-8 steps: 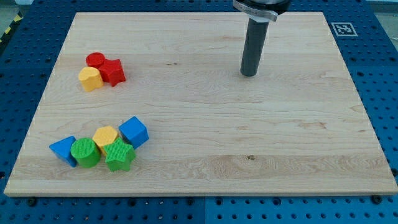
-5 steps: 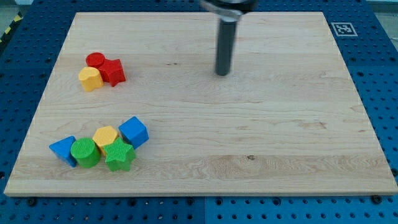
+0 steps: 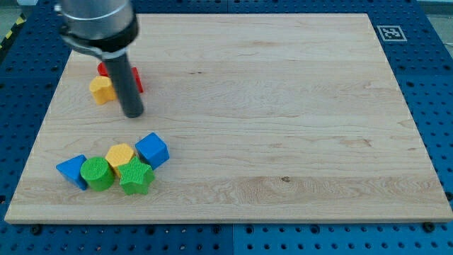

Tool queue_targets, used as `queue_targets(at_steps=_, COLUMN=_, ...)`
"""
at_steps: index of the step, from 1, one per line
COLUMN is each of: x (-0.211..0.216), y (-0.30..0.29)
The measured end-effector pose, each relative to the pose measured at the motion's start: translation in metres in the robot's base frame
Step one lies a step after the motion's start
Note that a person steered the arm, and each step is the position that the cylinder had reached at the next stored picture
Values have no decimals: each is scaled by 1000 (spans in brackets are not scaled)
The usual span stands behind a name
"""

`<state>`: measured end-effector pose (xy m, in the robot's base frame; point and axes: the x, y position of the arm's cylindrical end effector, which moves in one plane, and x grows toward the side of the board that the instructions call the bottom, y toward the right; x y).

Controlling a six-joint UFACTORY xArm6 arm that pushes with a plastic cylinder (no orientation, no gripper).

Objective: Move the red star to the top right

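Observation:
The red star lies at the board's upper left, mostly hidden behind my rod. A red cylinder and a yellow block touch it on its left. My tip rests on the board just below the red star, to the lower right of the yellow block.
At the view's lower left lie a blue triangular block, a green cylinder, a yellow block, a green star and a blue cube, clustered together. A fiducial tag marks the board's top right corner.
My rod has swept from the board's upper middle far to the left and slightly down, ending just below the red star. No block has moved.

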<state>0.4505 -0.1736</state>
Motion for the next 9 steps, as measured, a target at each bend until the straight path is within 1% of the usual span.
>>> queue_targets(at_steps=1, x=-1, y=-6)
queue_targets(at_steps=3, x=-44, y=-6)
queue_targets(at_steps=4, x=-58, y=-2)
queue_targets(at_steps=5, x=-82, y=13)
queue_targets(at_steps=7, x=-114, y=64)
queue_targets(at_steps=8, x=-123, y=53)
queue_targets(at_steps=9, x=-115, y=32)
